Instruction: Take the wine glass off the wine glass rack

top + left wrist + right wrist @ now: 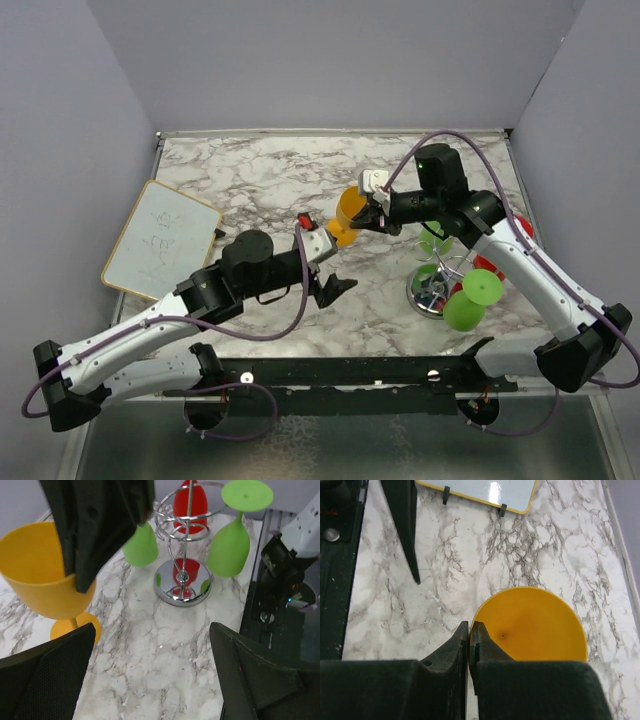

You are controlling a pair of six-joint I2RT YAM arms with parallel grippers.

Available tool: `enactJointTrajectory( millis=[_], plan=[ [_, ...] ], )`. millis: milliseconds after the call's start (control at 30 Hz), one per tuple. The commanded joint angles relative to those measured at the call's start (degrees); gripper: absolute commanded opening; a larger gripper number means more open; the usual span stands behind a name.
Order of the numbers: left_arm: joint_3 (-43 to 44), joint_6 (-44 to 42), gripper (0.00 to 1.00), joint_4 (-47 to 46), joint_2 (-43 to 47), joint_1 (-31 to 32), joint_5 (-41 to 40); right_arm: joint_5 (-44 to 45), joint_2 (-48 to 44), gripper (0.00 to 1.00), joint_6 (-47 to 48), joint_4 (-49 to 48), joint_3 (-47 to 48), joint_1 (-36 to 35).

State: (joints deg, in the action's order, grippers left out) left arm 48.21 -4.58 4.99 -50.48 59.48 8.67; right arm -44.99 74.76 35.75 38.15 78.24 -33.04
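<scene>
Yellow wine glass [350, 213], orange-gold where the light hits its bowl. The tabletop [260, 170] is white marble veined in grey and charcoal. The rack [172, 590] is shiny silver, its mirrored base showing patches of red and green. Two glasses [472, 298] are lime green and a third glass [191, 505] is bright red. The left arm [140, 345] and right arm [540, 280] are white with black joints and purple cables [290, 325]. The whiteboard [160, 240] has a yellow frame and faint grey scribbles. The walls [330, 60] are pale lavender-grey.
</scene>
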Motion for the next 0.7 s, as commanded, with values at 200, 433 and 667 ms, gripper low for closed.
enactJointTrajectory(
  millis=[200,433,667],
  plan=[
    [10.6,24.6,0.91,1.9,-1.8,-25.8,15.1,1.5,-4.5,0.01,20.8,-0.2,-5.9,-1.1],
    [23.8,26.7,0.76,15.7,-12.3,-29.4,10.7,-2.4,-4.1,0.01,25.9,2.8,-6.0,-1.6],
    [31.6,23.3,0.67,23.5,-18.6,-28.7,7.5,-1.7,1.1,0.01,25.9,6.6,-1.2,-4.4]
  ],
)
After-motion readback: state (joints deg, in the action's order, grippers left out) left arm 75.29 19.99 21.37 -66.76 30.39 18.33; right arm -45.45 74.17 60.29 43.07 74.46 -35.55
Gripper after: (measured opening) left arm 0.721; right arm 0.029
